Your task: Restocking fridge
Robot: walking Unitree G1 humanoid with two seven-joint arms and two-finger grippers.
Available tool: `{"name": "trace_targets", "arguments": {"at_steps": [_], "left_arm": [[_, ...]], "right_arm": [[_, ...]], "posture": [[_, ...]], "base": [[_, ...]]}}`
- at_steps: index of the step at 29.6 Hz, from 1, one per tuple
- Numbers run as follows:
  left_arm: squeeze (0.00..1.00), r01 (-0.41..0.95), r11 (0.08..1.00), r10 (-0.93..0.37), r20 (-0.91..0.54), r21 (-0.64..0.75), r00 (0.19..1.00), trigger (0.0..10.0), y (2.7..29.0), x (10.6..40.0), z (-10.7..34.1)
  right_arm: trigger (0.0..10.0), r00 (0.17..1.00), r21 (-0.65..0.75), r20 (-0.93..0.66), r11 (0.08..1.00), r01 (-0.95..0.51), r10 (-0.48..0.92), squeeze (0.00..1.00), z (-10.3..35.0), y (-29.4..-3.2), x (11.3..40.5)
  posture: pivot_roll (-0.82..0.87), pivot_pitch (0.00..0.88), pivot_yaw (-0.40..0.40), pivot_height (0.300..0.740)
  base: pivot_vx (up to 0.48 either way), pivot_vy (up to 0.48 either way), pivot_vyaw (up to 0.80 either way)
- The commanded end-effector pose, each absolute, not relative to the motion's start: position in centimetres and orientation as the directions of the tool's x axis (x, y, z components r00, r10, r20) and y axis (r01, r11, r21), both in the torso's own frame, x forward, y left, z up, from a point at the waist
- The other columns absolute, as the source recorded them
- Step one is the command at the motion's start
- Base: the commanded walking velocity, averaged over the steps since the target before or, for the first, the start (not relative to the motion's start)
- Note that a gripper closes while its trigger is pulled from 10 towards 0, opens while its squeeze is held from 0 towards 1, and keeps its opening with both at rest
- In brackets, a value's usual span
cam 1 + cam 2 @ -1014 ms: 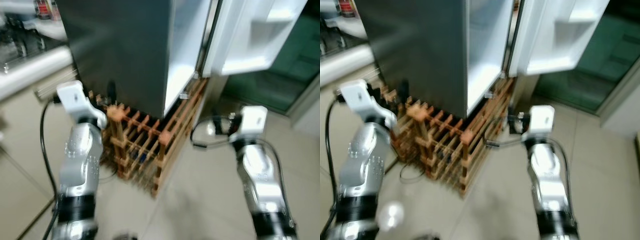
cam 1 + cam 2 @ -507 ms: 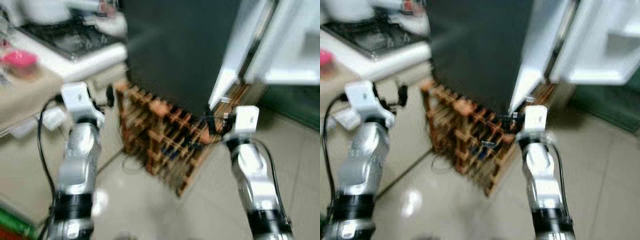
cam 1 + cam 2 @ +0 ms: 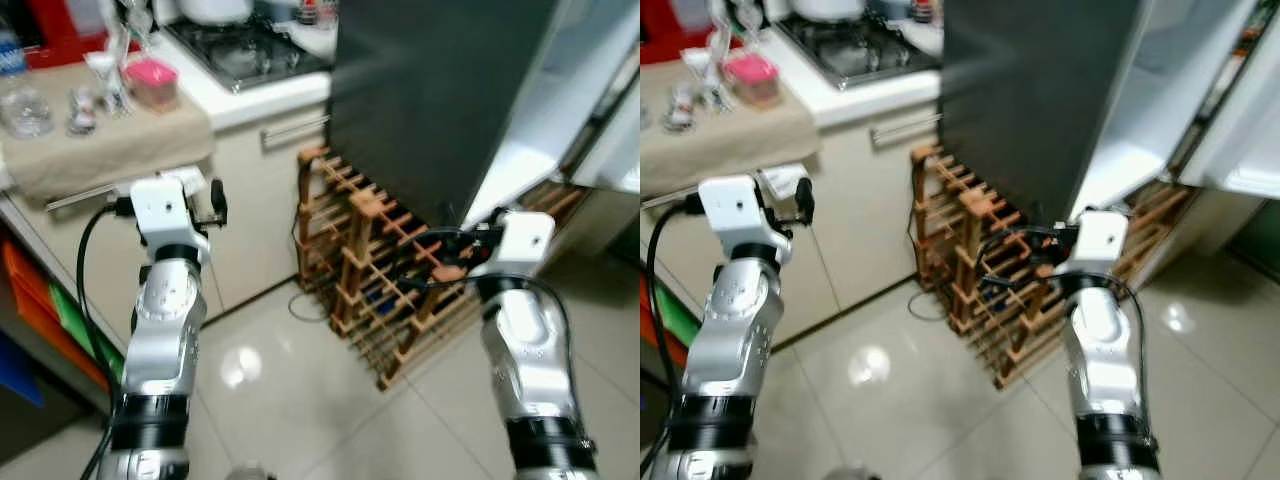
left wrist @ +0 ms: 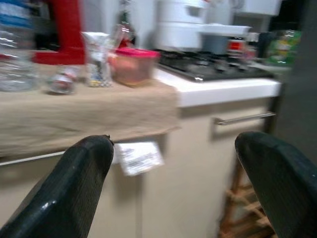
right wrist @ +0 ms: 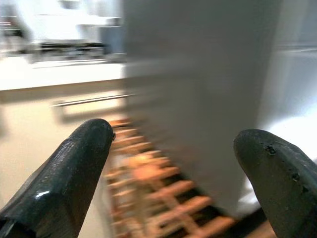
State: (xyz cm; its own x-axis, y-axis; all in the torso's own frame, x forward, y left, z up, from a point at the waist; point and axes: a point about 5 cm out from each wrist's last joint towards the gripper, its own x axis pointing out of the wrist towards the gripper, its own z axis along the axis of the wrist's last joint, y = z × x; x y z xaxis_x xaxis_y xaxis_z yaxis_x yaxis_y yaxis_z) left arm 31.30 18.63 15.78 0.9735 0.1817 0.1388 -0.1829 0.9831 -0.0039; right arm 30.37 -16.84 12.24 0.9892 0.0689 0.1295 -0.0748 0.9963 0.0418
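Beige counter (image 3: pixel 110 160) newly in view — camera swung left

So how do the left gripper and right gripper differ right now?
The left gripper faces the cloth-covered counter holding a pink-lidded container; the right gripper faces the wooden rack beside the dark fridge. Both are open and hold nothing.
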Motion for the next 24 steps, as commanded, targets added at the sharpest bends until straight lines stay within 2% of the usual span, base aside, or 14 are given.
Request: {"name": "trace_targets", "arguments": {"at_steps": [1,17,24], "left_arm": [[0.0,-0.189,0.982,0.185,0.165,0.01,0.969,10.0,18.5,31.4,16.2],[0.0,-0.186,0.98,0.169,0.213,0.066,0.962,10.0,18.2,31.6,17.2],[0.0,-0.218,0.974,0.201,0.211,0.063,0.957,10.0,18.3,32.0,17.6]], "right_arm": [[10.0,0.987,0.038,0.146,0.997,-0.067,0.061,0.0,12.7,-17.4,30.6],[10.0,0.985,0.015,0.151,0.997,-0.081,0.078,0.0,12.7,-17.2,30.6],[10.0,0.983,0.006,0.16,0.996,-0.092,0.09,0.04,13.0,-17.1,31.0]], "posture": [[-0.06,0.0,-0.002,0.74],[-0.05,0.0,-0.003,0.74],[-0.05,0.0,-0.007,0.74]], "base": [[0.0,0.0,0.53],[0.0,0.0,0.53],[0.114,-0.401,0.54]]}}
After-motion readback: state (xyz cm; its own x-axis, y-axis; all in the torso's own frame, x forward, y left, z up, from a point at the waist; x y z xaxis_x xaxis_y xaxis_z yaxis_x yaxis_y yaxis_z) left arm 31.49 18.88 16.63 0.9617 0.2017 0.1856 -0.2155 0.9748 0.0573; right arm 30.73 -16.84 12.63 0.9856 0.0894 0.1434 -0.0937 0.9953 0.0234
